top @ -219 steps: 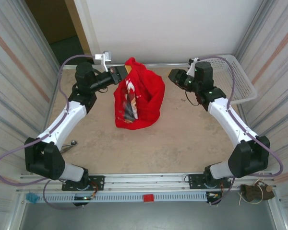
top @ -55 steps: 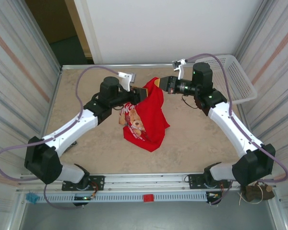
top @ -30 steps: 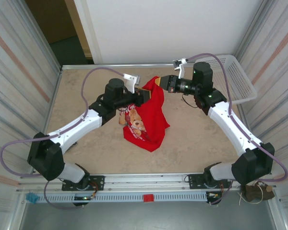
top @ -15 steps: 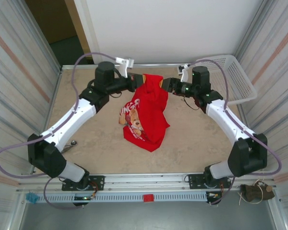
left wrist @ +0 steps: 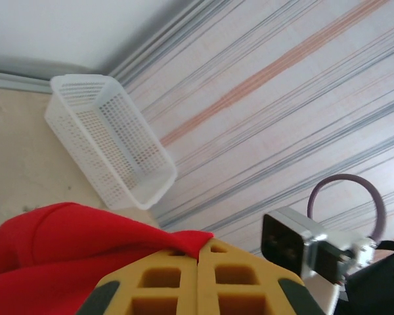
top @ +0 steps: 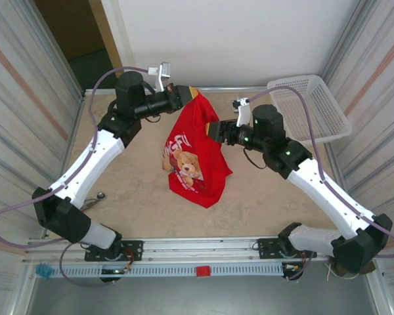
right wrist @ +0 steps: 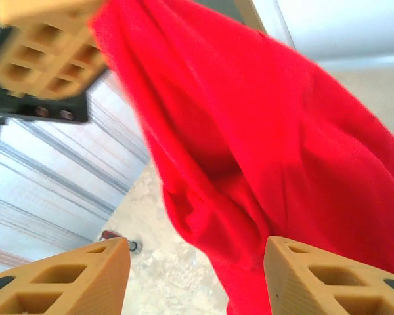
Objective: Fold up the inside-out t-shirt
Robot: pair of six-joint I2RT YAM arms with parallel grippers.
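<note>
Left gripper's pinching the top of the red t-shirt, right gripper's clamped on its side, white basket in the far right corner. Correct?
Not quite: the right gripper is open, jaws apart at the red t-shirt, as the right wrist view shows. The left gripper does pinch its top, and the white basket sits in the far right corner.

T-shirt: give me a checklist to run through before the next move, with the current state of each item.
1. Left pincer shut on the shirt edge: ok.
2. Right pincer open and facing the cloth: ok.
3. Cloth actually between the right pincer's fingers: cannot tell.
4. Shirt spread flat on the table: not ok; it hangs from the left pincer, with its lower part lying fairly smooth on the table.
5. Shirt turned right side out: cannot tell; a print shows on the near side.
6. Basket apart from the shirt: ok.
</note>
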